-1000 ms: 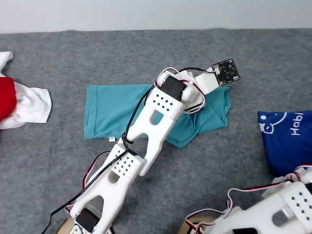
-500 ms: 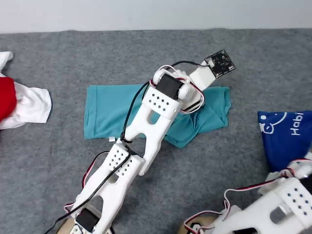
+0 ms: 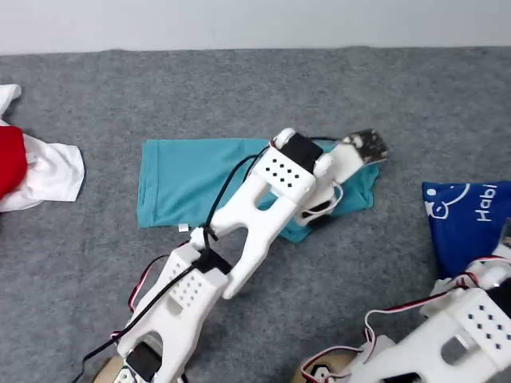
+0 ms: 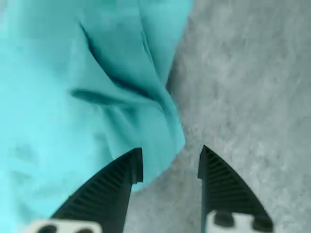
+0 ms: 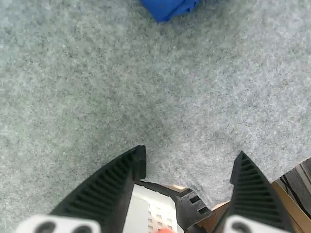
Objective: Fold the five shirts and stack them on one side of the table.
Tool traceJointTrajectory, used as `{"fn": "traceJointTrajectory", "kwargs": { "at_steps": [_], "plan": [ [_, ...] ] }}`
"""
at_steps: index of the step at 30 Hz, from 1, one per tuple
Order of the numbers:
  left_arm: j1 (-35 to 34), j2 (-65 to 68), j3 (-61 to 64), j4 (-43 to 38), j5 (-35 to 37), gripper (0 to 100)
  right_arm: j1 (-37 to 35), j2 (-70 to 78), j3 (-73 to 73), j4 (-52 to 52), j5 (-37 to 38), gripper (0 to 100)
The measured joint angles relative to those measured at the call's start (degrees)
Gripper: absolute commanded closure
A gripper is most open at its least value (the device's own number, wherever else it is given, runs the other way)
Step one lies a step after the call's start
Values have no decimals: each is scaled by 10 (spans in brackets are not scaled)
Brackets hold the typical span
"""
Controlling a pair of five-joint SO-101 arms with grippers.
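A teal shirt [image 3: 188, 179] lies partly folded in the middle of the grey table, its right end bunched into creases. The left arm [image 3: 291, 171] stretches over that bunched end. In the left wrist view my left gripper [image 4: 170, 160] is open, low over the teal shirt's [image 4: 73, 97] wrinkled edge, with one finger above cloth and the other above bare felt. My right gripper [image 5: 187, 167] is open over bare felt near the table's front right, a corner of the blue shirt [image 5: 170, 7] just beyond it. The right arm [image 3: 463, 335] sits at the front right.
The blue shirt [image 3: 467, 231] with white print lies at the right edge. A white shirt [image 3: 52, 171] and a red one [image 3: 9, 159] are heaped at the left edge. The table's front edge [image 5: 228, 204] is near the right gripper.
The left arm's wrist has swung forward and down onto the right end of the teal shirt. The right arm has shifted slightly.
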Motion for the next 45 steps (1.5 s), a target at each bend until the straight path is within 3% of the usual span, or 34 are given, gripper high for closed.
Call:
{"fn": "traceJointTrajectory", "kwargs": {
  "at_steps": [16,19,25,38,45],
  "plan": [
    [-13,-4,184,-146,2,806,0,0,0,0,0,707],
    [-13,-12,200,-159,2,856,0,0,0,0,0,707],
    [-13,-14,201,-162,4,942,0,0,0,0,0,707],
    [-16,-14,129,-115,2,942,0,0,0,0,0,707],
    [-49,-14,81,-103,2,938,0,0,0,0,0,707]
  ]
}}
